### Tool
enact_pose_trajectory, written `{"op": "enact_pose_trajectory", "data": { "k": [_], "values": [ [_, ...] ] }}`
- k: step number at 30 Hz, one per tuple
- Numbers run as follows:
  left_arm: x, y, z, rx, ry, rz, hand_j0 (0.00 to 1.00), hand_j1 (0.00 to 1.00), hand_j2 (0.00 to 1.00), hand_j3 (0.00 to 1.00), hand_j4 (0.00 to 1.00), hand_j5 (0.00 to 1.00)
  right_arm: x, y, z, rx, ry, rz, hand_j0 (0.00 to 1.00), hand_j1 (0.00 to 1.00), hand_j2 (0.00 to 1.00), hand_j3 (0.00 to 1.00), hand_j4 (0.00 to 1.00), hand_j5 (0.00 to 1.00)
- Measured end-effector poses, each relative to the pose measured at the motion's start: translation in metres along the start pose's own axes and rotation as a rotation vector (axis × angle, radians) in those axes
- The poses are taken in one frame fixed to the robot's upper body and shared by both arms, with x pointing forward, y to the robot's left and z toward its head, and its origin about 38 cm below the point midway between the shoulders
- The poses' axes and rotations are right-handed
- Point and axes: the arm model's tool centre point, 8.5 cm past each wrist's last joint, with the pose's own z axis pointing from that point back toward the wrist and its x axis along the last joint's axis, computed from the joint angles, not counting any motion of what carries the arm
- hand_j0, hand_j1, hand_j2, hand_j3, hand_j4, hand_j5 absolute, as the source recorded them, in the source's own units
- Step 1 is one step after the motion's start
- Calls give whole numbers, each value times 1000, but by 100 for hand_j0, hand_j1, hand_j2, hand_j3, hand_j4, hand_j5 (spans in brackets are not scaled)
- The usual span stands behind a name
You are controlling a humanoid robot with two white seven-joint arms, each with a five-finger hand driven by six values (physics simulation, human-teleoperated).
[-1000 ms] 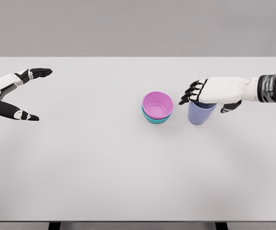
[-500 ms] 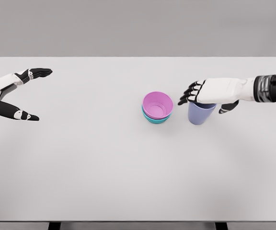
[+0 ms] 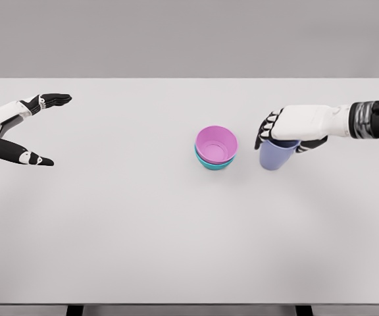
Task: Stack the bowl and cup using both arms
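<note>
At the far left of the white counter [image 3: 110, 230], the left hand [image 3: 18, 128] hovers, fingers spread and empty. Near the centre, a pink bowl [image 3: 216, 144] sits nested in a teal bowl [image 3: 210, 164]. Just right, the right hand [image 3: 288, 128] has now curled its fingers around the blue cup [image 3: 275, 155], seemingly ready for lifting.
</note>
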Motion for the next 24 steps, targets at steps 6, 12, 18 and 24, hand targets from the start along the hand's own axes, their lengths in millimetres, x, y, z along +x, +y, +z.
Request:
{"op": "enact_pose_trajectory", "data": {
  "k": [6, 12, 18, 24],
  "values": [
    [0, 0, 0, 0, 0, 0, 100, 100, 100, 100, 100, 100, -7, -14, 11, -49, 29, 4, 73, 73, 73, 73, 73, 73],
    [0, 0, 0, 0, 0, 0, 100, 100, 100, 100, 100, 100, -13, -30, 22, -106, 53, 11, 74, 74, 74, 74, 74, 74],
    [0, 0, 0, 1, 0, 0, 100, 100, 100, 100, 100, 100, -10, -50, 21, -170, 43, 30, 76, 76, 76, 76, 76, 76],
    [0, 0, 0, 1, 1, -1, 100, 100, 100, 100, 100, 100, 4, -67, 16, -212, 7, 71, 77, 77, 77, 77, 77, 77]
  ]
}}
